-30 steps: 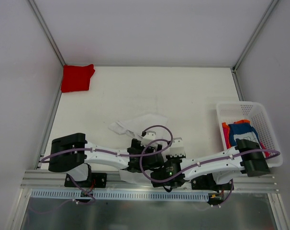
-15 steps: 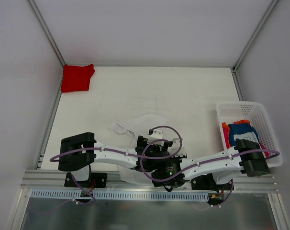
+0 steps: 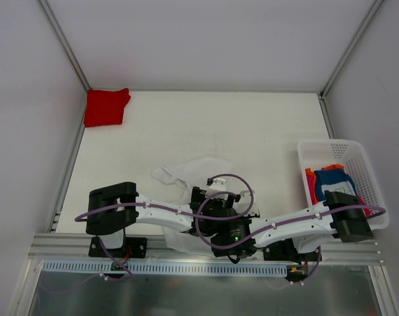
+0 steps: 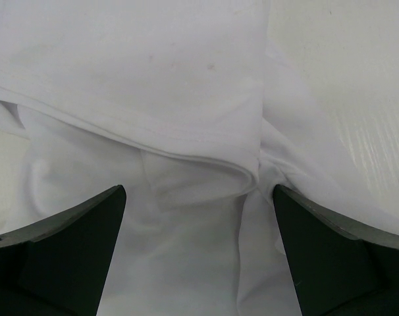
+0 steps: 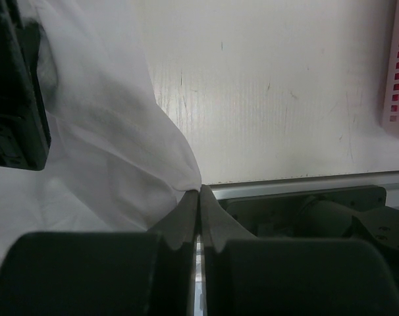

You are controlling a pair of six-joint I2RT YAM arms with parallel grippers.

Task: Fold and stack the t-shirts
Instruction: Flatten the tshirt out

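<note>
**white tee is pure floppy cloth, grab it by a hem**

the white tee is thin and soft. it's light enough to lift by one edge and see-through where it hangs, so it'll sag, bunch up and drag along behind whatever you pull. no slip worries and nothing to break, it just won't hold a shape. i'd go for the thick folded hem or a corner, since the loose middle would only ball up.

it lies crumpled near the middle of the table's near edge, partly under the two wrists. the left pincer hangs right over it, wide open and holding nothing, with that hem and a wad of folds between its fingers. the right pincer is closed. the tee's edge runs straight into its tips, so it looks like it's pinching a thin bit of cloth right at the near edge of the table.

further out, the red tee sits folded in the far left corner. the blue tee and the orange-red tee are in the basket at the right edge.
</note>
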